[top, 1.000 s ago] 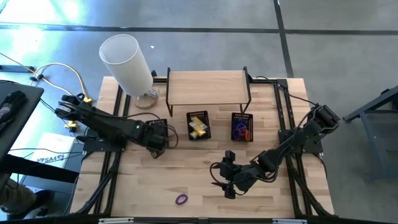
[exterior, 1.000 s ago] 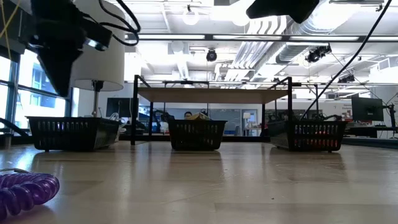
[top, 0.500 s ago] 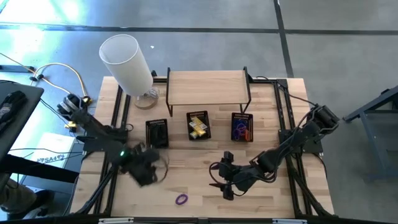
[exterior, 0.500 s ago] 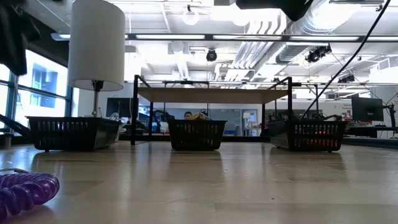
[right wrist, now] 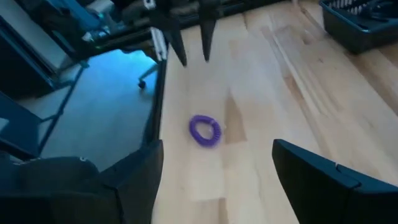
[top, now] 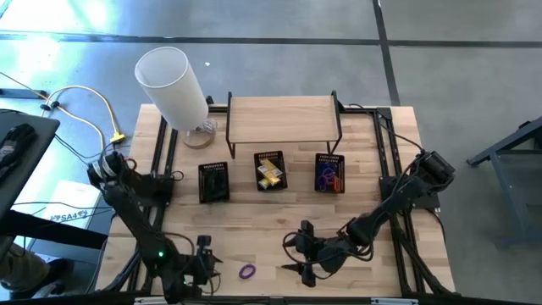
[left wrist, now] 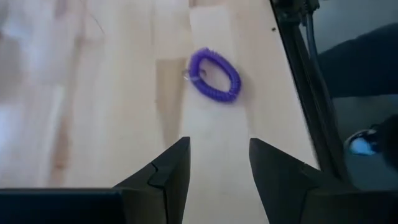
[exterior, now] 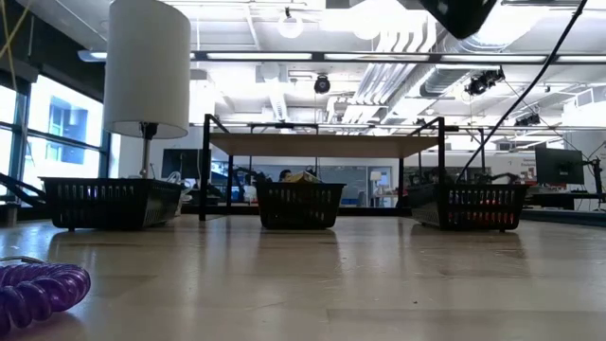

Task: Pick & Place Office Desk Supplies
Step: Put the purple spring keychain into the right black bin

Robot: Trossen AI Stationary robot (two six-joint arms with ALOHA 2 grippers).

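Note:
A purple coiled band loop (top: 246, 272) lies flat on the table near its near edge, also seen in the left wrist view (left wrist: 214, 74), the right wrist view (right wrist: 205, 130) and the low view (exterior: 38, 287). My left gripper (top: 207, 259) is open, left of the loop, with its fingers pointing toward it (left wrist: 217, 165). My right gripper (top: 303, 256) is open, to the right of the loop, also facing it (right wrist: 214, 168). Three small black baskets hold the other supplies: dark pieces (top: 213, 181), yellow and white blocks (top: 270, 172), coloured bands (top: 329, 173).
A tall white cylinder on a stand (top: 174, 85) rises at the far left. A wooden shelf on black legs (top: 284, 116) spans the far middle, behind the baskets. Black arm frames run along both table sides. Bare wood lies between the baskets and the near edge.
My left gripper has swung from beside the left basket toward the table's near edge and turned to face the purple loop. My right gripper has shifted a little toward the near edge. The loop has stayed put.

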